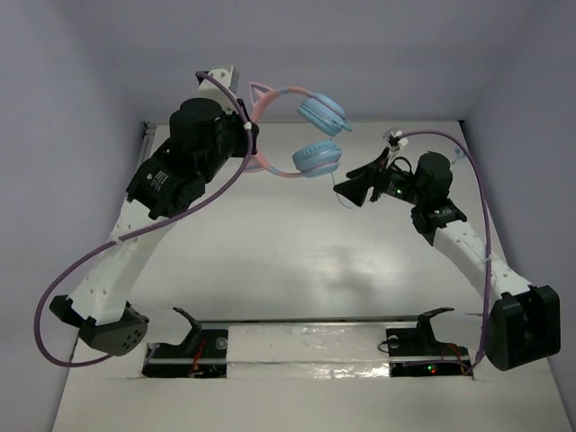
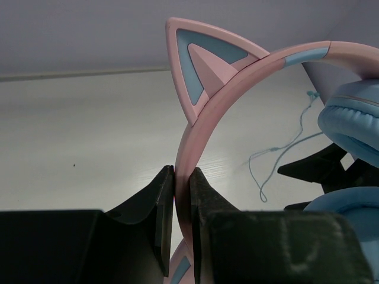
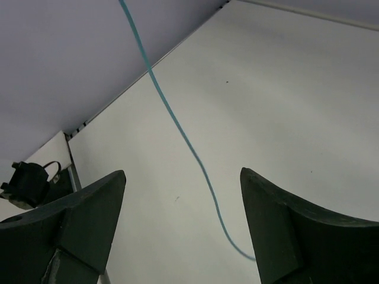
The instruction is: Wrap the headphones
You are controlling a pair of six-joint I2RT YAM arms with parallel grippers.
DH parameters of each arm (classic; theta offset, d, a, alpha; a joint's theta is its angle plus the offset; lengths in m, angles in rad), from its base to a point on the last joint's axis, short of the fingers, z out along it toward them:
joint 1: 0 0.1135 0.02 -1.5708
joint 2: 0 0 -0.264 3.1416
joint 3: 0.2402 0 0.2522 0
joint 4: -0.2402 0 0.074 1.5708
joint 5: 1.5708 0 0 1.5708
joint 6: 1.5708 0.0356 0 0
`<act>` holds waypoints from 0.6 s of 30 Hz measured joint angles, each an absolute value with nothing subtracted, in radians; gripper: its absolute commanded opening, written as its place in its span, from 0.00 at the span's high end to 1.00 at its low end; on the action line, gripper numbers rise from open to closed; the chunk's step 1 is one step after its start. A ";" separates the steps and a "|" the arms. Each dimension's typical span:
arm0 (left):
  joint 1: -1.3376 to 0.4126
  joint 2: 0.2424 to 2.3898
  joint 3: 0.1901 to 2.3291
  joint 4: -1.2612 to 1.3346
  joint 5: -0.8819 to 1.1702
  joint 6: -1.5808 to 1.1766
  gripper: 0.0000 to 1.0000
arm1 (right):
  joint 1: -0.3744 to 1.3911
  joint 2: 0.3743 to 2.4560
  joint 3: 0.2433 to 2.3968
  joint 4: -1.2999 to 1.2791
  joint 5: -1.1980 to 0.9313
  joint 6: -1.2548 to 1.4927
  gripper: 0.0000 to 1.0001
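L claw [image 2: 182, 177], approx 11 o'clock in top view, is pinched tight on the pink headband [image 2: 195, 130] of the headphones [image 1: 317, 158], just below a cat ear [image 2: 201, 65]. Headphones are held up off the white surface [image 1: 270, 261] near 12 o'clock (both blue cups [image 1: 322, 112] sit right of the grip). Thin blue cord [image 3: 177, 127] runs between the spread fingers of R claw [image 3: 182, 173], approx 2 o'clock.

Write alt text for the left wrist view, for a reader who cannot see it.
The left gripper is shut on the pink headband of the cat-ear headphones, with one pink-and-blue cat ear rising above the grip. Two light blue ear cups show at the right edge, and the thin blue cord dangles above the white table.
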State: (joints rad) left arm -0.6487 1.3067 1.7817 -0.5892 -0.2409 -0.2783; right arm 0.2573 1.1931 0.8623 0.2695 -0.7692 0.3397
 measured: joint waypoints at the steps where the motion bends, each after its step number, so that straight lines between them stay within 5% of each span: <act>1: -0.638 1.312 1.794 -0.587 -0.226 -0.276 1.00 | 0.259 1.204 0.866 0.270 -0.774 0.332 0.17; 11: -0.509 1.316 1.818 -0.567 -0.025 -0.271 1.00 | 0.349 1.378 0.925 0.270 -0.726 0.282 0.17; 18: -0.437 1.333 1.831 -0.566 0.079 -0.285 1.00 | 0.347 1.387 0.947 0.287 -0.658 0.265 0.27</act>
State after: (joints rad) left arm -0.4366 1.3331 1.8305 -0.5655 0.0788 -0.2848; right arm 0.3473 1.3872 0.9466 0.2874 -0.6582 0.2653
